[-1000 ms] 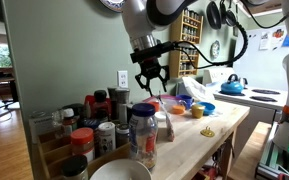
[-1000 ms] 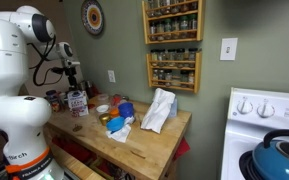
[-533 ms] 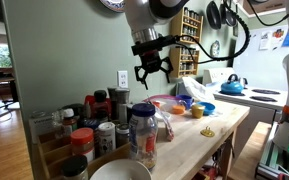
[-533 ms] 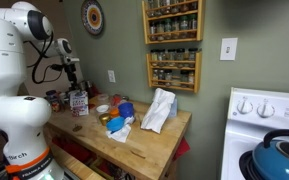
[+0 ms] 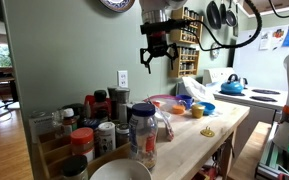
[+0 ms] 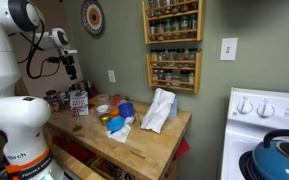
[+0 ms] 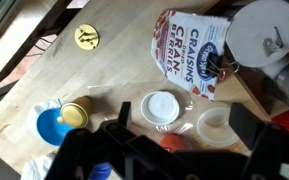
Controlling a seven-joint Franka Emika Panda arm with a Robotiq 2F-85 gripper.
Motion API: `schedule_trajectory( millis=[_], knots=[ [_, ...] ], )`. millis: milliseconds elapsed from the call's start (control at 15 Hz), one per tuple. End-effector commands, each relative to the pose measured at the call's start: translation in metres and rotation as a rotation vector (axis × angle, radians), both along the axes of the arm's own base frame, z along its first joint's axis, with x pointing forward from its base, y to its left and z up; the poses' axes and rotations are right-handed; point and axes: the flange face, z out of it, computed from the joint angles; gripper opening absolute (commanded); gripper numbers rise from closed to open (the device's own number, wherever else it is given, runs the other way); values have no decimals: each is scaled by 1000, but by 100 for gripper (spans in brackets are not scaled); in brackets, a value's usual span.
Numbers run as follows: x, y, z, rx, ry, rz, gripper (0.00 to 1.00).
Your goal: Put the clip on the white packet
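Observation:
The white packet (image 6: 159, 108) stands crumpled on the wooden counter near its far end; it also shows in an exterior view (image 5: 192, 90). A small yellow clip-like item (image 7: 86, 37) lies on the bare wood, also seen in an exterior view (image 5: 208, 132). A black binder clip (image 7: 219, 68) sits on the edge of a Craisins bag (image 7: 187, 45). My gripper (image 5: 156, 62) is open and empty, high above the counter, also in an exterior view (image 6: 72, 72). In the wrist view its fingers (image 7: 179, 125) hang over a white lid (image 7: 162, 106) and a clear cup (image 7: 215, 126).
Blue and yellow bowls (image 7: 62, 120) sit mid-counter. Jars and bottles (image 5: 99, 125) crowd one end of the counter. A spice rack (image 6: 172, 45) hangs on the wall. A stove with a blue kettle (image 6: 282, 158) stands beside the counter.
My gripper has risen well above the counter and shifted slightly toward the spice rack, still open and empty. The Craisins bag on the counter moved.

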Motion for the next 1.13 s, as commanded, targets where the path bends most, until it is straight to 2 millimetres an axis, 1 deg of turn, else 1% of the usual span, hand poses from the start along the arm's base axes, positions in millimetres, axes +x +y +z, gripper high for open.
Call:
schedule_trajectory(
  millis=[0, 200, 333, 667, 733, 867, 1067],
  knots=[
    [-24, -23, 22, 150, -98, 58, 100],
    [-38, -33, 35, 287, -184, 134, 100],
    [-49, -39, 39, 353, -222, 184, 100],
    [-75, -55, 42, 451, -270, 288, 100],
    [-58, -42, 45, 426, -245, 260, 100],
    [-66, -49, 46, 436, -255, 279, 100],
    [-69, -51, 47, 435, -261, 283, 100]
  ],
)
